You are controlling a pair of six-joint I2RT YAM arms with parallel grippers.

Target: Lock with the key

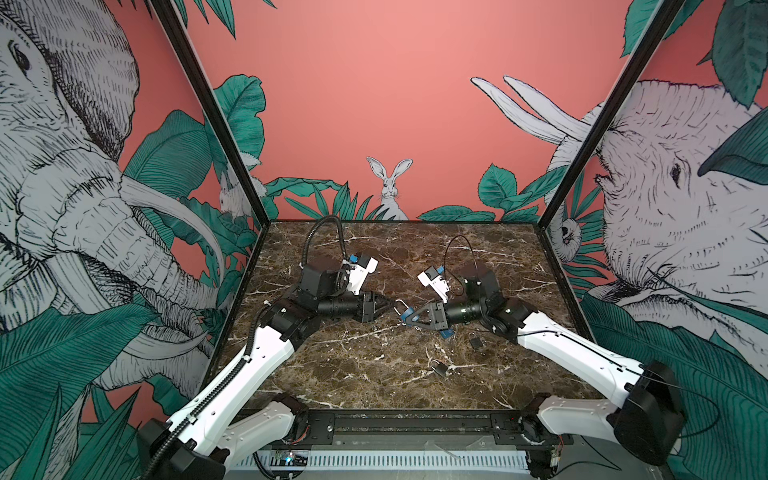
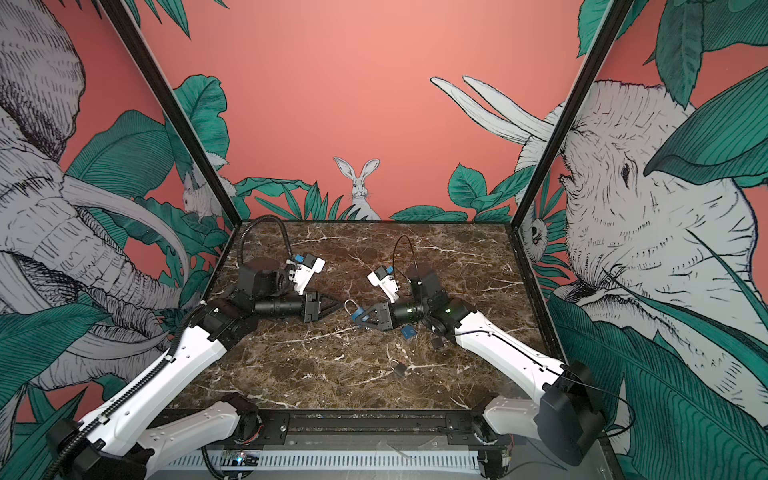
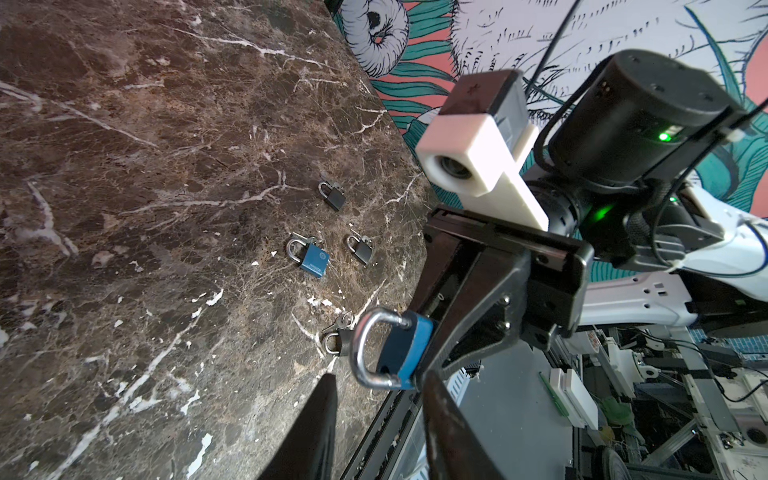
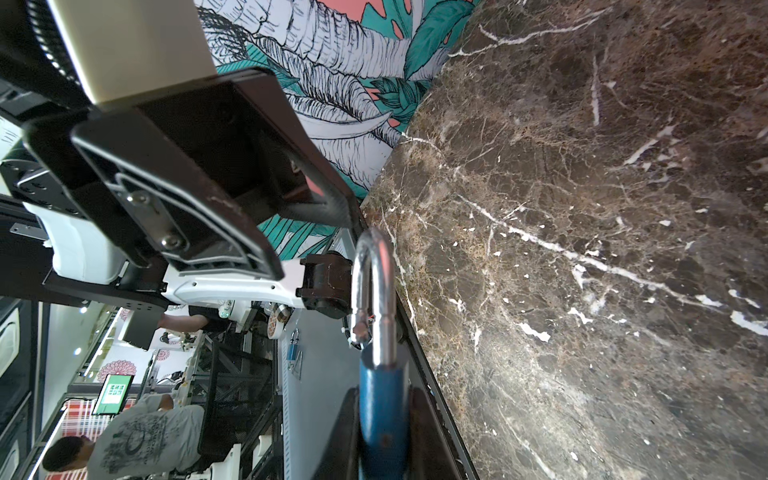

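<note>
A blue padlock (image 4: 382, 415) with a silver shackle (image 4: 374, 286) is held off the table, my right gripper (image 4: 385, 440) shut on its body. In both top views the held padlock (image 1: 406, 312) sits mid-table between the two arms. My left gripper (image 3: 378, 388) faces it, its fingers (image 3: 320, 424) apart with nothing between them, their tips just short of the shackle (image 3: 365, 353). The left gripper (image 1: 390, 306) nearly touches the shackle in a top view. No key shows in the held padlock. A small key (image 3: 344, 321) lies by a dark padlock on the marble.
On the marble table (image 1: 353, 365) lie a second blue padlock (image 3: 313, 259) and three small black padlocks (image 3: 332, 195) (image 3: 360, 249). In a top view these black padlocks (image 2: 436, 341) (image 2: 397, 368) lie near the right arm. Patterned walls close in the sides and back.
</note>
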